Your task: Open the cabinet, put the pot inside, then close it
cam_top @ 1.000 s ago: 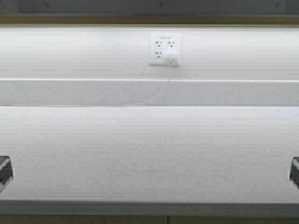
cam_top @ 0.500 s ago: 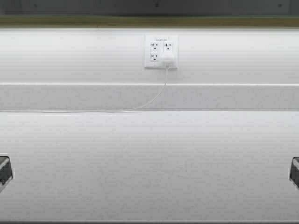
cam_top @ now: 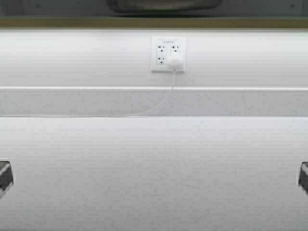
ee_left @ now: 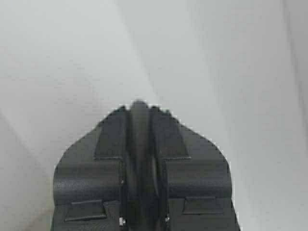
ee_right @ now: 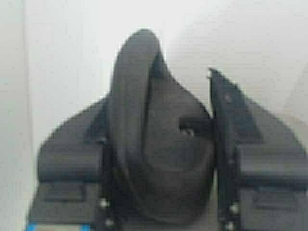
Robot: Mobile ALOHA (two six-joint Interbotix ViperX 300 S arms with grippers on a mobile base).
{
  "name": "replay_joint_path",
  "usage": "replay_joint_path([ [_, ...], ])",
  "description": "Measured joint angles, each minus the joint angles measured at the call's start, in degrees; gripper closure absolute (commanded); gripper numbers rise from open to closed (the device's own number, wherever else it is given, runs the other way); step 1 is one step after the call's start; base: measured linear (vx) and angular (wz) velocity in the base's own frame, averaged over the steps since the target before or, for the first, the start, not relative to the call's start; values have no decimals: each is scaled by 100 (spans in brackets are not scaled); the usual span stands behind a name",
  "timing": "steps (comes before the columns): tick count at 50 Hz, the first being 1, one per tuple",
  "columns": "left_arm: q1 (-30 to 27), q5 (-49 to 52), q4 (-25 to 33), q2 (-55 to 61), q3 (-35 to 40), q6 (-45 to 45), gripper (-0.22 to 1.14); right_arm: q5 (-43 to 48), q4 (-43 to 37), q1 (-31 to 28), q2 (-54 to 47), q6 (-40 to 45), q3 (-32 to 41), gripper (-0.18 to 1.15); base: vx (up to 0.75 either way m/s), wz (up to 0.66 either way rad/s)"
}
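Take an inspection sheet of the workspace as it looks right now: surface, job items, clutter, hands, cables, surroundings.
Surface: white countertop with a low ledge at the back.
Job's things: cabinet shows only as a tan edge along the top of the high view, doors not in view. A dark rounded shape above that edge may be the pot, but this cannot be confirmed.
Clutter: nothing seen.
Hands: left hand closed on something dark, out of the high view. Right hand out of the high view.
Cables: white cable runs left from the charger along the back of the countertop.
Surroundings: white wall with an outlet.
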State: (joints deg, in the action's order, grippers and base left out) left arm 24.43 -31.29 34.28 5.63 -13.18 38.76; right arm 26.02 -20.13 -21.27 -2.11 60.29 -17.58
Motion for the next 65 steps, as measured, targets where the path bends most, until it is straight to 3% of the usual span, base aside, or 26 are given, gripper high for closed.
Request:
replay_joint_path([
  [17, 0, -18, 0, 114, 9, 149, 88, 193, 79, 88, -290, 316, -35, 89, 1, 0],
  [22, 0, -18, 0, 123, 9, 193, 87, 229, 88, 88, -325, 422, -62, 84, 0, 0],
  [25, 0, -70, 0, 123, 0, 264, 84, 255, 97, 88, -316, 448, -97, 71, 0, 0],
  [29, 18, -316, 0, 158, -18, 352, 69, 334, 97, 97, -299, 448, -158, 41, 1, 4],
  [34, 18, -624, 0, 193, -35, 387, 30, 747, 105, 88, -308, 483, -299, -2, 2, 2],
  [36, 18, -703, 0, 193, -53, 404, 13, 958, 105, 79, -334, 650, -404, -11, 0, 0],
  [39, 18, -773, 0, 193, -79, 527, -10, 1151, 105, 70, -325, 809, -554, -9, 0, 0],
  [41, 26, -791, 0, 193, -79, 580, -16, 1222, 97, 53, -308, 817, -659, -7, 0, 0],
  [47, 70, -835, -9, 149, -79, 633, -9, 1274, 105, 53, -220, 809, -782, -7, 0, 0],
  [65, 176, -1107, -9, 35, -308, 1134, -10, 1283, 167, 185, 88, 712, -861, -7, 0, 0],
])
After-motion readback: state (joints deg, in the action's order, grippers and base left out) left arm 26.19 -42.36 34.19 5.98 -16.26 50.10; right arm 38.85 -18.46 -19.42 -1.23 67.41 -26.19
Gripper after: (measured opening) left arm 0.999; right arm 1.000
